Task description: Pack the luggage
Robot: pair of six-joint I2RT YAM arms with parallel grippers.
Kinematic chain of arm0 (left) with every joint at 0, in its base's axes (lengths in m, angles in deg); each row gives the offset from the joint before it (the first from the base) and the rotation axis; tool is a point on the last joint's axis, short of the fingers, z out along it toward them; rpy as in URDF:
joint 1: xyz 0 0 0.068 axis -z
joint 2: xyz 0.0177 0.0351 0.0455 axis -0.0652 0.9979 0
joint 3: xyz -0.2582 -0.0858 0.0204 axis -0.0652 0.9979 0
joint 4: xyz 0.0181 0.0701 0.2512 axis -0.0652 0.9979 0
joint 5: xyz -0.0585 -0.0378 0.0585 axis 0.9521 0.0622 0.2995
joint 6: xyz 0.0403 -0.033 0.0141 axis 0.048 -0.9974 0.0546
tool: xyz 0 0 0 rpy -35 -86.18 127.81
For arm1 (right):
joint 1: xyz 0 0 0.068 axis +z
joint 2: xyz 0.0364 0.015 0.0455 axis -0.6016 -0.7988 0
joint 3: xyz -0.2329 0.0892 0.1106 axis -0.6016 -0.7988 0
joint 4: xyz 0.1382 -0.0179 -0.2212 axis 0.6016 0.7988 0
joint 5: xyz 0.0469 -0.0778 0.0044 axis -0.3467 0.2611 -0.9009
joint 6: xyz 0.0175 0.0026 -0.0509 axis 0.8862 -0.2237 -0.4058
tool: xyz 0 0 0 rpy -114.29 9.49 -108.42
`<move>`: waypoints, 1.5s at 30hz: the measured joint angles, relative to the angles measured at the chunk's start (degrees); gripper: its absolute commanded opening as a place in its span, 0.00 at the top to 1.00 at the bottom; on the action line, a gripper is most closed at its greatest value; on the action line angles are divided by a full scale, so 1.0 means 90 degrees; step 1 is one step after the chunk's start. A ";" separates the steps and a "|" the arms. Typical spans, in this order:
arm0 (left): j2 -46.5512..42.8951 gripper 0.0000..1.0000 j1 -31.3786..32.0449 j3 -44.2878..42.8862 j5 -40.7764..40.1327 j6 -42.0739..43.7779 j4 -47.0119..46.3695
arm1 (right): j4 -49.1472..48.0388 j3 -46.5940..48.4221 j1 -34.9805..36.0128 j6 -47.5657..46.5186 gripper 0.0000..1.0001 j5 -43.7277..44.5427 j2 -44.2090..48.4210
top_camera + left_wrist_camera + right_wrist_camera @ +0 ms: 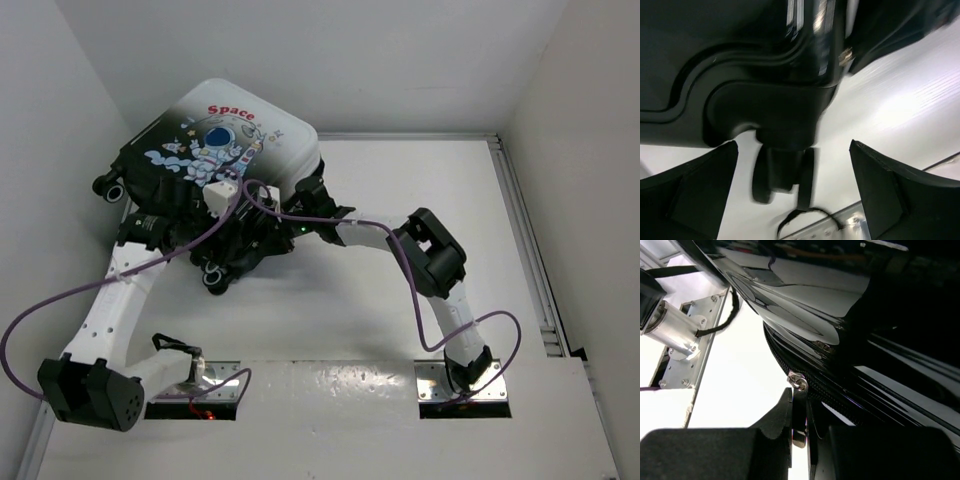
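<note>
Luggage point(215, 150) lies printed shell up at far-left corner of table point(400, 200), both arms reaching in. Left gripper point(794, 145) spread wide, 2 fingers flanking caster point(782, 172) without touching; probably placed to brace case against tugging. Right gripper point(801, 432) pinches zipper pull point(800, 390) at seam, likely to run zip.

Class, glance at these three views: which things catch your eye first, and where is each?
The luggage, its astronaut and Space print uppermost, sits at the far left corner of the table. Close up, the right gripper pinches the zipper pull on its black edge, while the left gripper gapes open by a caster.
</note>
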 measured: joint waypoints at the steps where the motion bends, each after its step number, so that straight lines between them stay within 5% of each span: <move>1: 0.0085 0.01 -0.0068 0.0000 -0.0097 0.0151 0.0063 | -0.0012 -0.0005 0.0000 0.0002 1.00 0.0002 0.0000; 8: 0.0588 0.09 -0.0384 0.0010 -0.0359 0.1025 0.0386 | -0.0287 -0.0172 -0.0002 0.0078 1.00 0.0083 0.0010; 12: 0.0612 0.37 -0.0347 0.0155 -0.0398 0.1154 0.0240 | -0.0525 -0.0415 -0.0002 0.0185 1.00 0.0372 0.0124; 16: 0.0614 0.83 -0.0199 0.0253 -0.0231 0.1178 0.0131 | -0.0648 -0.0612 -0.0049 0.0197 1.00 0.0763 0.0226; 20: 0.0665 1.00 -0.0223 0.0325 -0.0226 0.1134 -0.0027 | -0.0680 -0.0821 -0.0274 0.0061 1.00 0.1241 0.0423; 35: 0.0753 1.00 -0.0923 0.0648 -0.0104 0.1989 -0.0629 | -0.1035 -0.0593 -0.1758 -0.1110 1.00 0.3249 0.0255; 40: 0.0760 1.00 -0.1192 0.0770 -0.0138 0.2582 -0.1110 | -0.1117 0.0250 -0.2327 -0.1166 1.00 0.3198 -0.0369; 45: 0.0760 1.00 -0.1457 0.0833 -0.0029 0.3196 -0.1314 | -0.1511 -0.0226 -0.2424 -0.1171 1.00 0.2671 -0.0219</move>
